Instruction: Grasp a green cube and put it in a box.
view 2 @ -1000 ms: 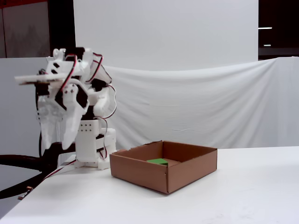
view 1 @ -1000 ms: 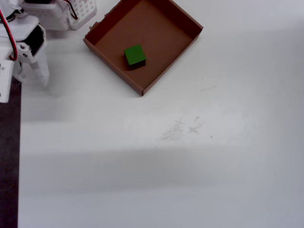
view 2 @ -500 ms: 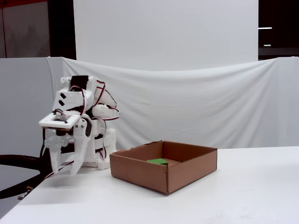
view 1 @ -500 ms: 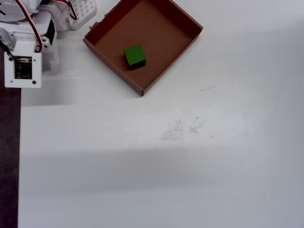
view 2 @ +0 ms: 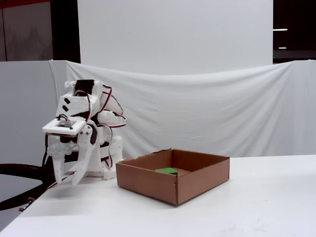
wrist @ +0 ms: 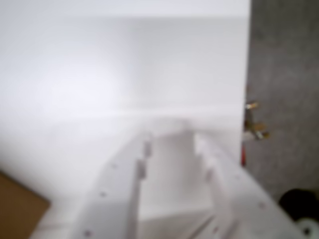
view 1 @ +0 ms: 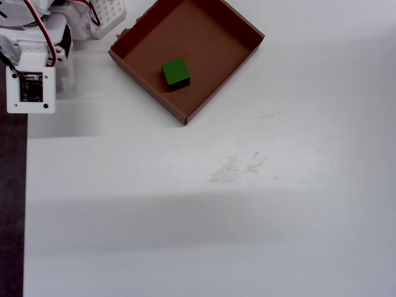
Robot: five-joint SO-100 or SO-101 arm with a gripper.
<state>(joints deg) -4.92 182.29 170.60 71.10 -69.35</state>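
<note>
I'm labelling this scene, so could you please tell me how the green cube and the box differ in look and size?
The green cube is solid, compact and bright green; the box is an open, shallow brown cardboard tray with low walls. The green cube is far smaller and sits inside the box on its floor, covering only a small patch. In the overhead view both show square outlines, and both rest away from the claw.

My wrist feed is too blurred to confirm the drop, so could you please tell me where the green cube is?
Observer: In the overhead view, the green cube lies on the floor of the cardboard box.
Operator: Is it touching a wall?
Observer: No, it sits apart from all four walls, nearest the lower-left one in that view.
Operator: Where is the end effector relative to the box?
Observer: In the fixed view, the end effector hangs left of the box, outside it, pointing down at the table.
</note>
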